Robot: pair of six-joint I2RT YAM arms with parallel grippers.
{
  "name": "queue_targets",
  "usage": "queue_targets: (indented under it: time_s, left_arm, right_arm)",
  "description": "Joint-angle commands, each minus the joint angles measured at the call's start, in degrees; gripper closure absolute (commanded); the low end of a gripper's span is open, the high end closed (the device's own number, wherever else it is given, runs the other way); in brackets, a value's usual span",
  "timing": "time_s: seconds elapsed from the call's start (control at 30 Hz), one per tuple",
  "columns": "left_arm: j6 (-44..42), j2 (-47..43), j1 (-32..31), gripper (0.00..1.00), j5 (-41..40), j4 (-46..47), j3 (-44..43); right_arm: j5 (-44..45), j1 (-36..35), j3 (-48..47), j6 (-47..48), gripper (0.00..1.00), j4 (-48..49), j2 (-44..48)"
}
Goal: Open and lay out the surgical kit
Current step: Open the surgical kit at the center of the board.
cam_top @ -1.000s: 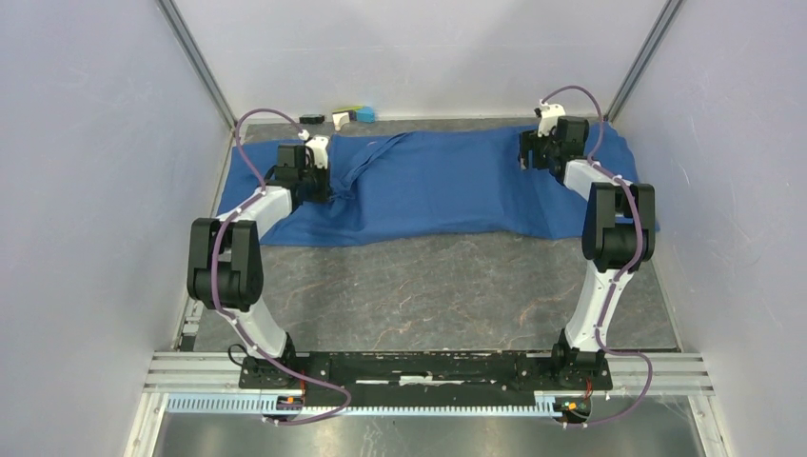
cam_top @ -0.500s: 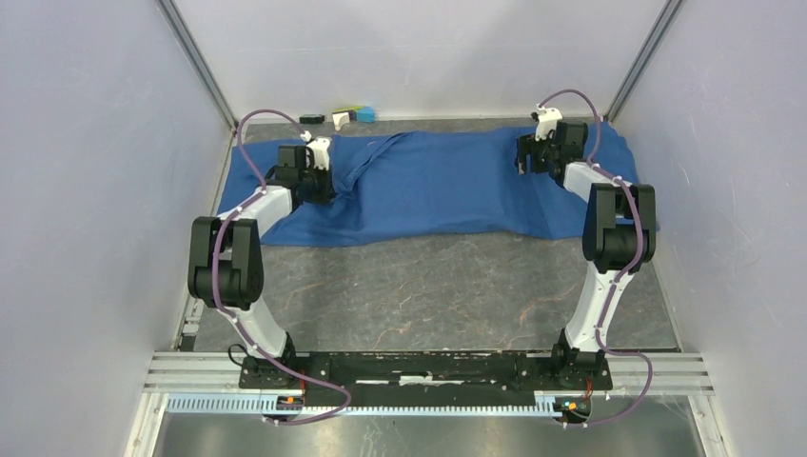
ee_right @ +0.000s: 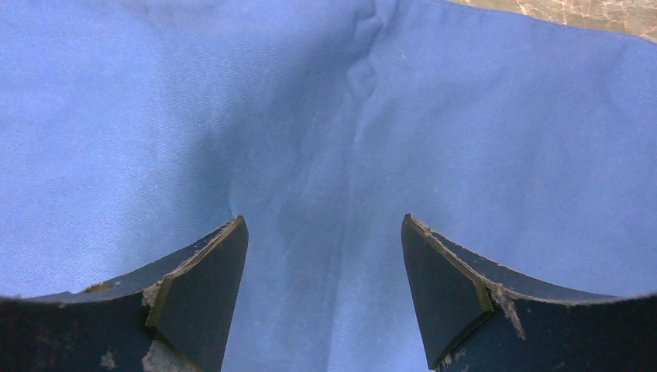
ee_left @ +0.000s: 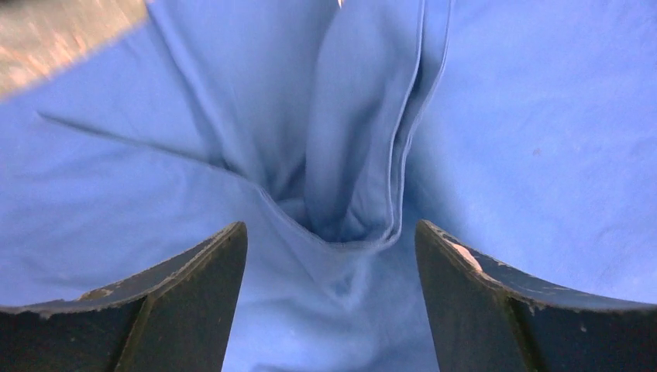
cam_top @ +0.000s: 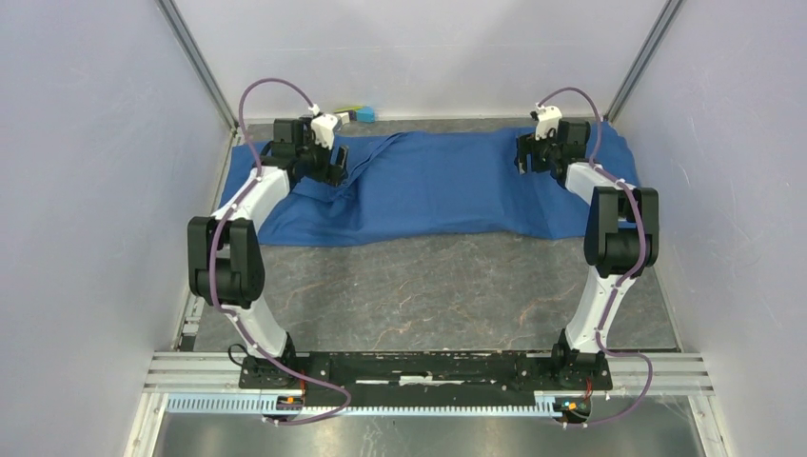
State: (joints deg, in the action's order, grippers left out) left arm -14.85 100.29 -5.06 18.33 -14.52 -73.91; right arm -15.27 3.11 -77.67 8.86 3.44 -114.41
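Cloth: blue cloth wrap (cam_top: 438, 190) lies spread left to right across the far half of the bench (cam_top: 428, 286), with one raised fold (ee_left: 349, 155) bunched at far left. Left end effector (ee_left: 331, 232) hovers over that fold, jaws wide, gripping nothing; probably placed there to pull the crease flat. Right end effector (ee_right: 322, 221) hangs over the far-right part, jaws equally wide, empty, cloth fairly smooth beneath.
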Motion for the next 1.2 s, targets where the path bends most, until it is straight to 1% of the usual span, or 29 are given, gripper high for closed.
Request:
queue_targets:
  time_s: [0.0, 0.1, 0.27, 0.43, 0.6, 0.73, 0.8, 1.17]
  left_arm:
    - [-10.1, 2.7, -2.0, 0.10, 3.0, -4.5, -9.5]
    - [-12.9, 6.4, -3.8, 0.04, 3.7, -9.2, -15.5]
    - [-12.5, 13.4, -6.5, 0.00, 4.0, -11.2, -23.6]
    - [-11.0, 20.6, -8.9, 0.01, 1.4, -11.4, -31.0]
    - [-10.9, 24.3, -10.1, 0.05, -1.8, -11.4, -34.5]
    - [-11.0, 25.0, -10.1, 0.13, -3.7, -9.9, -34.6]
    - [-10.9, 25.3, -10.1, 0.20, -4.1, -9.6, -34.8]
    - [-10.4, 24.7, -10.1, 0.66, -3.1, -9.2, -35.1]
  right_arm:
    - [-0.7, 0.2, 0.8, 0.7, 0.20, 0.9, 2.4]
    - [-0.9, 0.1, 0.9, 0.4, 0.20, 1.0, 2.3]
    - [-1.3, 0.1, 1.2, 0.2, 0.21, 1.3, 2.0]
    - [-1.7, 0.1, 1.8, 0.1, 0.20, 1.4, 2.0]
    - [-1.8, 0.1, 2.7, 0.8, 0.20, 1.6, 2.1]
    - [-2.0, 0.1, 3.5, 0.8, 0.21, 2.1, 2.0]
    - [-2.1, 0.2, 3.6, 0.5, 0.21, 2.2, 1.7]
    - [-1.9, 0.1, 3.9, 1.0, 0.21, 2.0, 2.7]
